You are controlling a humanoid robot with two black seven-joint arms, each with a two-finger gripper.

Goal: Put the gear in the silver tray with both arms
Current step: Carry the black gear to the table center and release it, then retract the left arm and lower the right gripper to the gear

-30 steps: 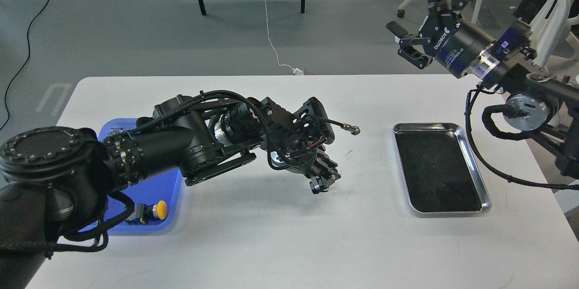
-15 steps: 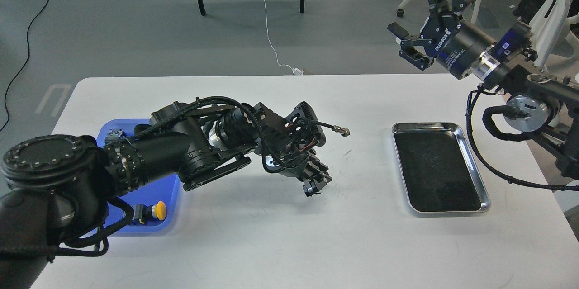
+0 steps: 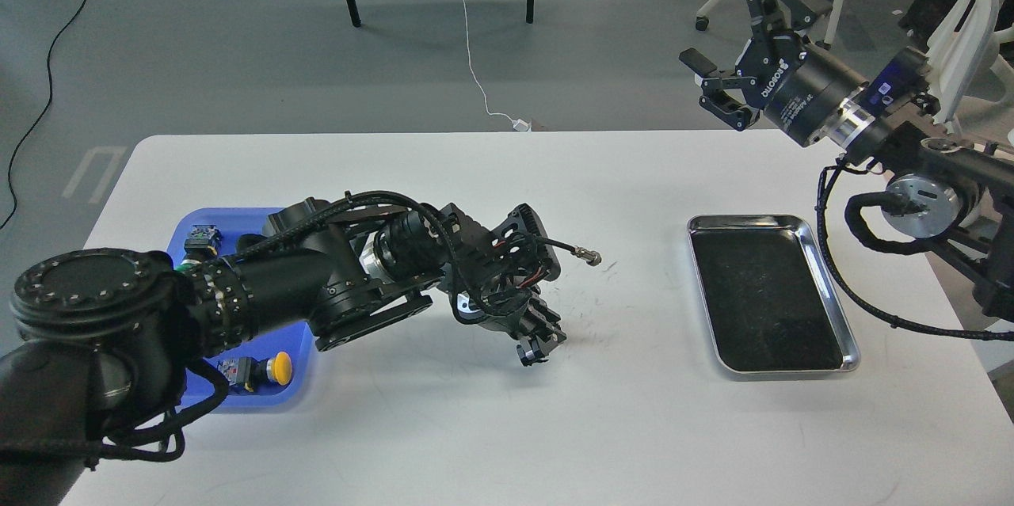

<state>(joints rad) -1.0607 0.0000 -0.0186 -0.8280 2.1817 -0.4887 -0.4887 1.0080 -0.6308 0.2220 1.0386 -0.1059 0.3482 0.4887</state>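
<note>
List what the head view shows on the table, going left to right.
Blue tray → left end effector → silver tray, with the right end effector raised above its far side.

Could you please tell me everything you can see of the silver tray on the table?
The silver tray is a rectangular shiny metal pan with rounded corners, a low raised rim and a dark, dull-looking bottom. It looks empty. It lies flat on the right part of the white table, its long side running away from the camera and slightly skewed. Nothing but the table touches it: the right gripper hangs open high beyond it, and the left gripper is off to its left.
</note>
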